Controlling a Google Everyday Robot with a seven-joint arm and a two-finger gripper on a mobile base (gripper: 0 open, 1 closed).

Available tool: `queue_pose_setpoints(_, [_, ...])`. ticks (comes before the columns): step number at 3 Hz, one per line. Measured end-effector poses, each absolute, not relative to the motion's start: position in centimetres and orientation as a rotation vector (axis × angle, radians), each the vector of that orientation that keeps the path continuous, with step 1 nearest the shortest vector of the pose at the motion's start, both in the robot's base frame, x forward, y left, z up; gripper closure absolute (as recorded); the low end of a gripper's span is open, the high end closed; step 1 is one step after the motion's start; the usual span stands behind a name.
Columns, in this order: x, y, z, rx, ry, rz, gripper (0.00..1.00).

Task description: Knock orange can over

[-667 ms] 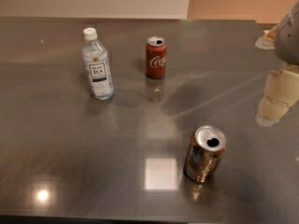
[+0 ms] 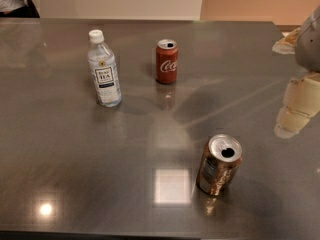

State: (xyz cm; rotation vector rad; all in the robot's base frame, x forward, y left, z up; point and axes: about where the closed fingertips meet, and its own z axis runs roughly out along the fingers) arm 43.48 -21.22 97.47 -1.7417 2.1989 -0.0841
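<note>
Two cans upright on table (image 2: 75,149): orange can (image 2: 219,165) lower right, red can (image 2: 166,61) upper center; one bottle (image 2: 104,69) upper left; gripper (image 2: 295,111) right edge, open/closed can't tell.

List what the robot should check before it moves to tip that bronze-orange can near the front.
1. The orange can is standing upright, not yet tipped: ok.
2. The gripper is at the right edge of view, apart from the can: ok.
3. Nothing stands between the gripper and the can: ok.
4. The red Coca-Cola can and the tea bottle stand farther back, away from the orange can: ok.
5. The gripper's height is level with the can's side: cannot tell.
</note>
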Motion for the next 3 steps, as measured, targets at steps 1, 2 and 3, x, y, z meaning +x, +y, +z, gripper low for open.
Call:
queue_pose_setpoints(1, [42.4,-20.4,96.8,-1.762,2.135,-0.03,0.0])
queue_pose_setpoints(2, [40.3,-19.0,95.7,-1.803,2.06,0.041,0.0])
queue_pose_setpoints(3, [38.7,-17.4,94.2,-1.844,2.005,0.123,0.0])
